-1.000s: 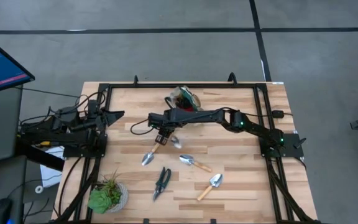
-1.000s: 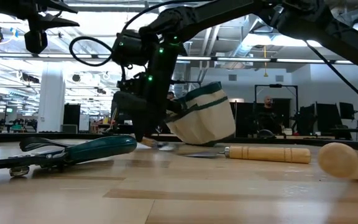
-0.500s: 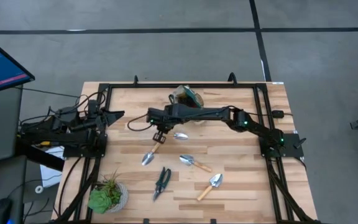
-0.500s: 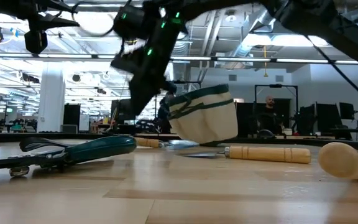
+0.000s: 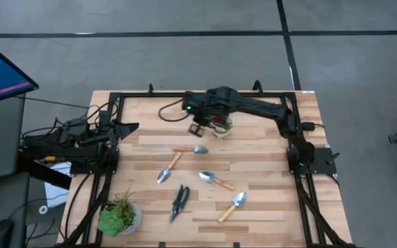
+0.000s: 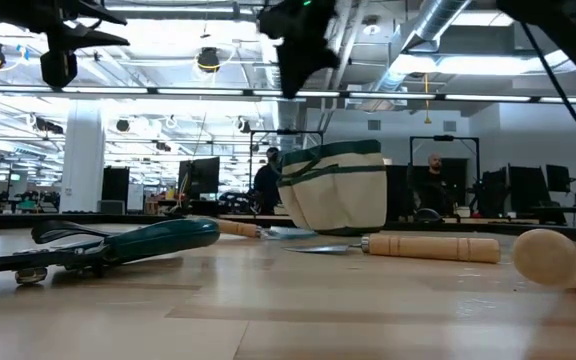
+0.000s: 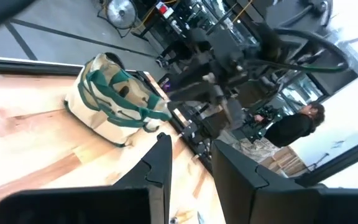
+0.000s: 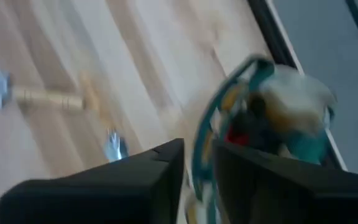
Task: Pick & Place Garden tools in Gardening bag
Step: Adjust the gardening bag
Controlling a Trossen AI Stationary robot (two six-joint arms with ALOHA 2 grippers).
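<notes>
The gardening bag (image 5: 222, 127), cream with dark green trim, stands upright near the table's far edge; something red (image 8: 235, 134) shows inside it. My right gripper (image 5: 196, 129) hangs high above the table just left of the bag, open and empty, tilted downward. On the table lie a small wooden-handled tool (image 5: 191, 149), three trowels (image 5: 167, 169) (image 5: 216, 181) (image 5: 231, 206) and dark-handled shears (image 5: 178, 202). My left gripper (image 5: 133, 127) waits at the table's left edge, open, pointing level.
A potted green plant (image 5: 119, 217) stands at the near left corner. A black frame (image 5: 185, 95) runs round the table's edges. Bare wood lies between the tools and the left arm. People stand in the room beyond the table (image 6: 430, 180).
My right gripper has risen from the tools at mid-table and drawn back toward the far edge, ending up high beside the bag with nothing in it. The small wooden-handled tool stays flat on the table. The bag now stands more upright and a little nearer.
</notes>
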